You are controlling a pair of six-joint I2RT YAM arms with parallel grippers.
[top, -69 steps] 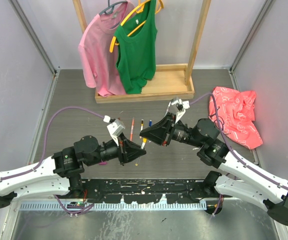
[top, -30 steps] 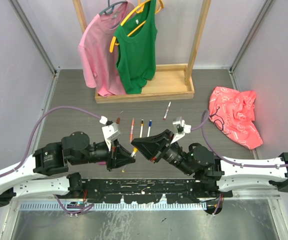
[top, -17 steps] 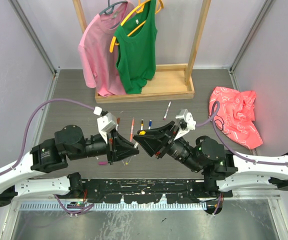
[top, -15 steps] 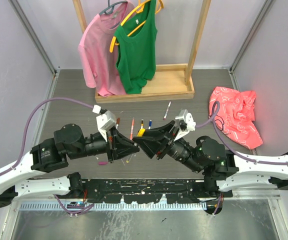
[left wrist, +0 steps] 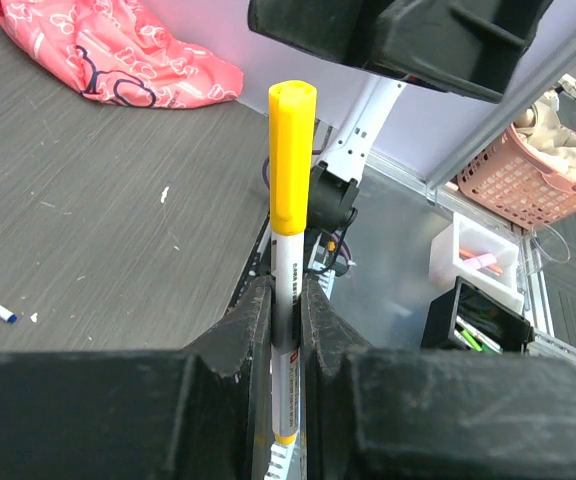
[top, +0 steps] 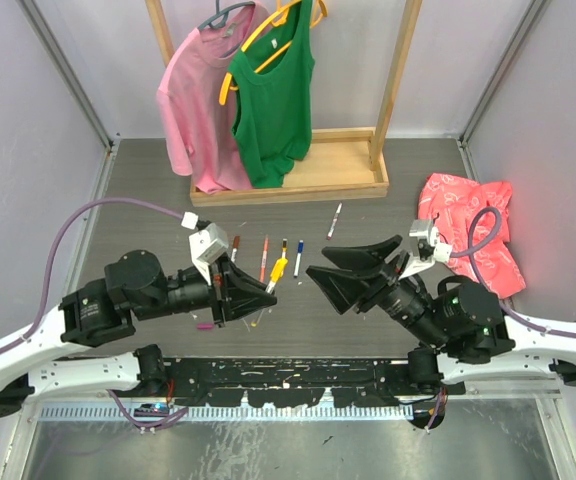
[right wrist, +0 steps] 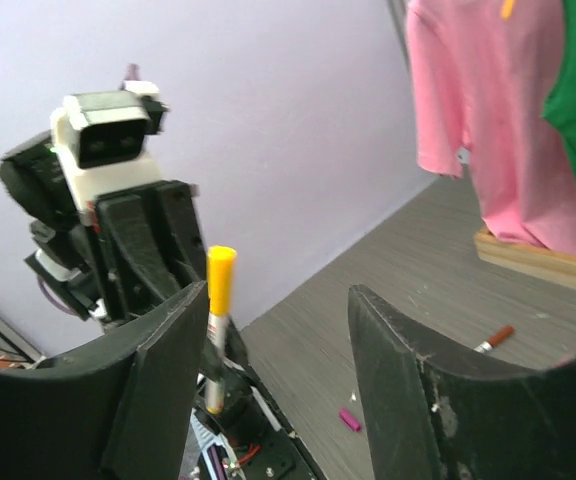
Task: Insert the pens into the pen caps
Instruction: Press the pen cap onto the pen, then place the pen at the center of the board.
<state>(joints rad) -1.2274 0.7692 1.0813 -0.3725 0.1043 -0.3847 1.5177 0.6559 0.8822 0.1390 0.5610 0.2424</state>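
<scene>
My left gripper (top: 266,291) (left wrist: 286,300) is shut on a white-barrelled pen (left wrist: 288,285), held upright. A yellow pen cap (top: 279,268) (left wrist: 291,150) (right wrist: 220,280) sits on its upper end. My right gripper (top: 317,260) (right wrist: 276,295) stands open just right of the cap, apart from it, with nothing between its fingers. Several more pens (top: 264,257) lie in a row on the table behind the grippers, one (top: 335,220) further right. A magenta pen cap (top: 204,326) (right wrist: 349,419) lies on the table near the left arm.
A wooden rack (top: 298,180) at the back carries a pink shirt (top: 196,100) and a green top (top: 273,100). A red patterned cloth (top: 473,235) (left wrist: 118,60) lies at the right. The left wrist view shows a pink basket (left wrist: 543,165) beyond the table.
My right gripper has opened, let go of the yellow cap and drawn back to the right. The cap stays on the pen in my left gripper, which has hardly moved.
</scene>
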